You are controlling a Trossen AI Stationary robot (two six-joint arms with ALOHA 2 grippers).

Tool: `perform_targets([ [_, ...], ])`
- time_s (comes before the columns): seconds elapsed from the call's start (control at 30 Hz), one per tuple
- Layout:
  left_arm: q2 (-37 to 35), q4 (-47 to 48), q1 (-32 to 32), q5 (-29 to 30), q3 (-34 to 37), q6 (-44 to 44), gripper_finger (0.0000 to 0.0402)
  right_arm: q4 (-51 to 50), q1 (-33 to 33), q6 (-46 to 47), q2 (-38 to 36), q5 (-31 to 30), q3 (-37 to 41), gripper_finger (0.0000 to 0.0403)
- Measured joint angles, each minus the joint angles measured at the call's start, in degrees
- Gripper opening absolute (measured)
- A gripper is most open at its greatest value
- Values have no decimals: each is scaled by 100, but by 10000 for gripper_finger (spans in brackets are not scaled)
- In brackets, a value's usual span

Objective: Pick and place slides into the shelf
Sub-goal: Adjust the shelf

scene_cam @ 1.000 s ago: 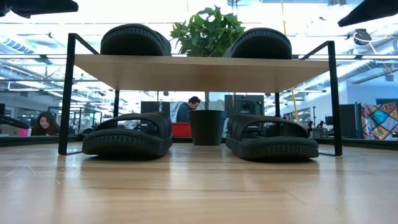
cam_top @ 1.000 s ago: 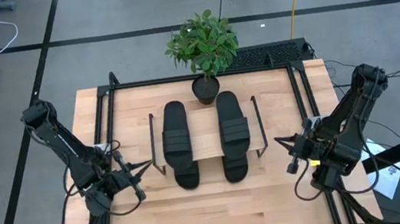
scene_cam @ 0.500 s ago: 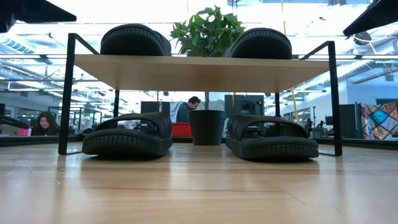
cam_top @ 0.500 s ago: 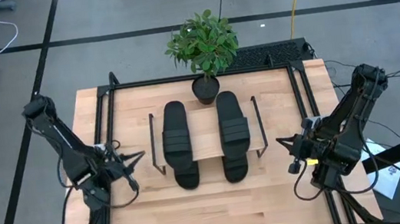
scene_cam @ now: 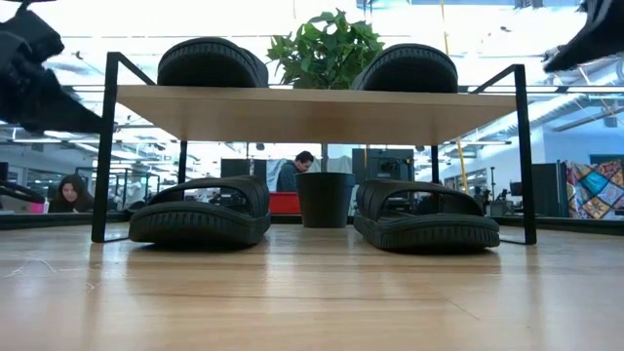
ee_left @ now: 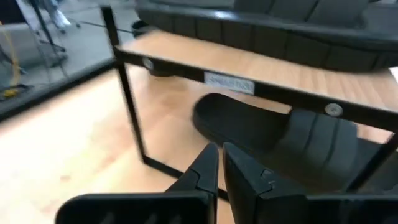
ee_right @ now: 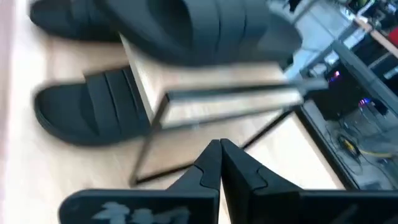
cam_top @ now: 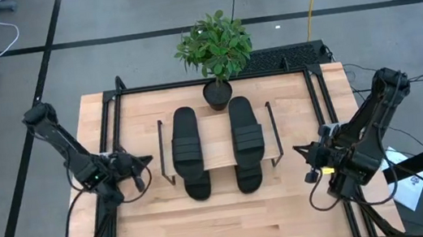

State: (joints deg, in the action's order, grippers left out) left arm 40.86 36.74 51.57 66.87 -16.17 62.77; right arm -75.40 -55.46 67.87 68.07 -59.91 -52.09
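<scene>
The shelf [cam_top: 220, 152] stands mid-table on thin black wire side frames [scene_cam: 105, 146], with a light wood top board [scene_cam: 312, 109]. Two black slides lie on the board [cam_top: 186, 142] [cam_top: 246, 129]. Two more rest on the tabletop beneath it [scene_cam: 200, 210] [scene_cam: 426, 216], their near ends sticking out from under the board [cam_top: 198, 187]. My left gripper [cam_top: 145, 161] [ee_left: 217, 152] hangs shut to the left of the shelf. On the shelf's right, my right gripper [cam_top: 298, 154] [ee_right: 219, 147] is also shut. Neither touches anything.
A potted plant [cam_top: 215, 48] stands just behind the shelf, its pot [scene_cam: 324, 200] showing between the lower slides. Black rails [cam_top: 113, 115] frame the table's far and side edges. Bare wood [cam_top: 225, 223] lies between the shelf and the near edge. People [scene_cam: 68, 192] sit in the room behind.
My left gripper has drawn back from the near part of the table toward the far edge, staying left of the shelf, and its arm now shows lower in the low view. The slides and shelf have not moved.
</scene>
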Motion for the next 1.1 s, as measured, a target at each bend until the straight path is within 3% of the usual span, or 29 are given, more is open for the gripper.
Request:
perform_targets([
  [0.17,0,-1665,-140,8,501,-509,23,-315,112,580,0,171,365,0],
  [0.27,0,-2195,-381,11,535,-690,23,-374,144,798,-7,235,469,0],
  [0.4,-2,-2538,-799,7,408,-714,23,-370,170,1046,-22,312,603,0],
  [0.8,0,-2539,-2047,-1289,246,-723,23,-12,816,1561,-22,312,1273,0],
  [0.93,75,-2644,-2349,-1554,246,-714,23,855,1154,751,-22,296,1448,0],
  [1.1,411,-3072,-2765,-2016,246,-962,23,2125,1612,-1154,-22,508,1475,0],
])
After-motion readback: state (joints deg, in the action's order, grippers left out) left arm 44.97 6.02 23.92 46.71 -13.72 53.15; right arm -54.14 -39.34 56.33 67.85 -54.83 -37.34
